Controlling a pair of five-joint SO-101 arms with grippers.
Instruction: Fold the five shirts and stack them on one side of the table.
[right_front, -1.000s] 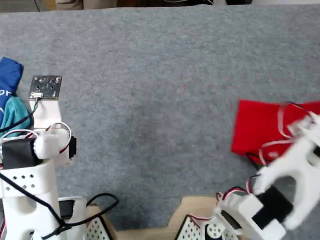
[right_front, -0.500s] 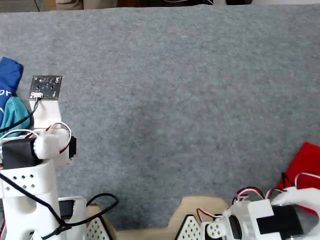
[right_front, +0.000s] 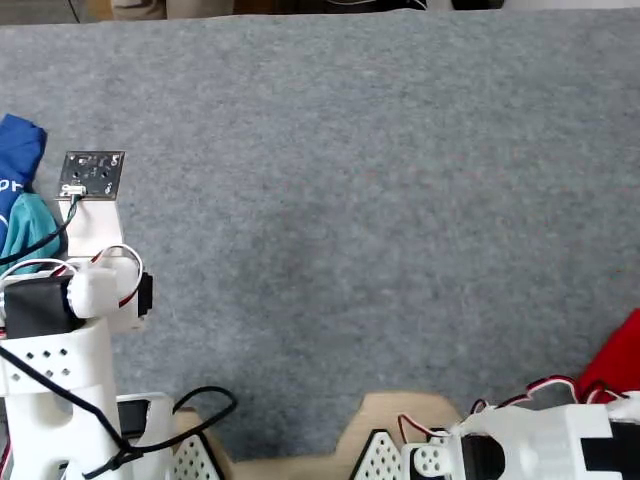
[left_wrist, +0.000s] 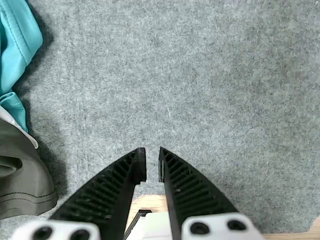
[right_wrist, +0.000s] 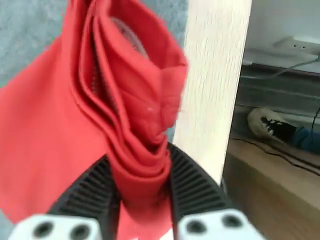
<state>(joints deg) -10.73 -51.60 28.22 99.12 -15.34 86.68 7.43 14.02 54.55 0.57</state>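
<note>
A red shirt (right_wrist: 125, 100) hangs bunched in my right gripper (right_wrist: 142, 187), whose fingers are shut on its folded edge. In the high view only a corner of that red shirt (right_front: 618, 368) shows at the right edge, above the right arm (right_front: 540, 455) at the table's front right corner. A pile of shirts lies at the far left: a blue one (right_front: 18, 150) and a teal one (right_front: 22, 228). My left gripper (left_wrist: 151, 165) sits shut and empty over bare grey felt, with the teal shirt (left_wrist: 17, 35) and an olive garment (left_wrist: 20, 175) beside it.
The grey felt mat (right_front: 350, 180) covers the table. A wooden table edge (right_wrist: 215, 75) runs right beside the red shirt, with the floor and a shoe (right_wrist: 272, 125) beyond it. The left arm's base (right_front: 60, 380) stands at the front left.
My right arm has swung back and to the right, dragging the red shirt from the right middle of the table to the front right corner. The left arm has kept still.
</note>
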